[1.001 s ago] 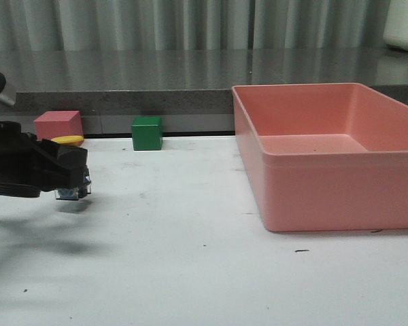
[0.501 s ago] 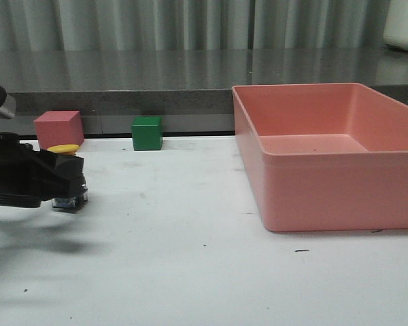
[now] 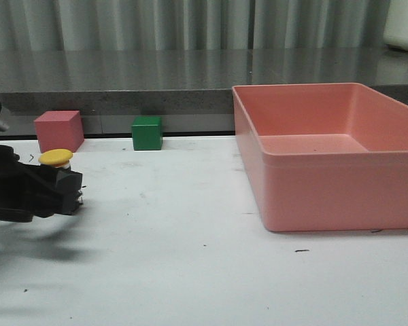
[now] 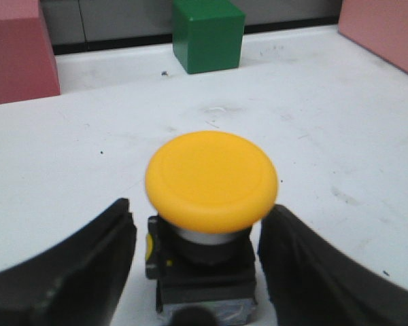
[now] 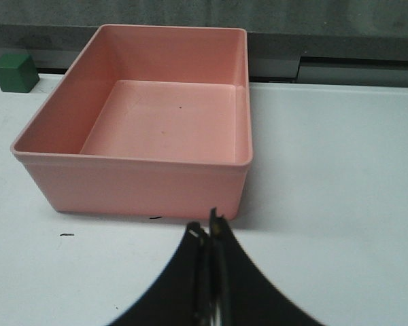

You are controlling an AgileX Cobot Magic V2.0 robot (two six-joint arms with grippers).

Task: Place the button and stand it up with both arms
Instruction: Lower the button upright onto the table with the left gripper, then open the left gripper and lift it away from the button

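Observation:
The button [image 4: 211, 182] stands upright on the white table, yellow cap up, dark base and metallic block below. My left gripper [image 4: 197, 214] sits low around it with one finger on each side, and a thin gap shows between each finger and the base, so it is open. In the front view the yellow cap [image 3: 56, 157] shows above the left gripper [image 3: 66, 191] at the far left, and the base is hidden behind the fingers. My right gripper [image 5: 209, 232] is shut and empty, hovering in front of the pink tray, out of the front view.
A large pink tray [image 3: 326, 197] fills the right side and also shows in the right wrist view [image 5: 136, 183]. A green cube [image 3: 147, 132] and a pink cube [image 3: 58, 129] stand at the table's back edge. A dark ledge runs behind them.
My left gripper has come down and slightly left with the button. The button went from hanging above the table to standing on it, and the fingers have parted from its base.

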